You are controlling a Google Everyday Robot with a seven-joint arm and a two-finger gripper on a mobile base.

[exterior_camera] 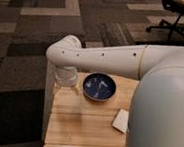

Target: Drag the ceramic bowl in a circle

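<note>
The ceramic bowl (100, 86), glossy dark blue with pale streaks inside, sits on the light wooden table (79, 124) near its far edge. My white arm reaches from the right across the table's far side and bends down at the far left corner. The gripper (66, 85) hangs below the wrist just left of the bowl, high above the table. I cannot tell whether it touches the bowl.
A small white flat block (122, 121) lies on the table right of centre, partly hidden by my arm's large white shell (164, 112). The table's left edge drops to patterned dark carpet. An office chair (172, 17) stands at the far right.
</note>
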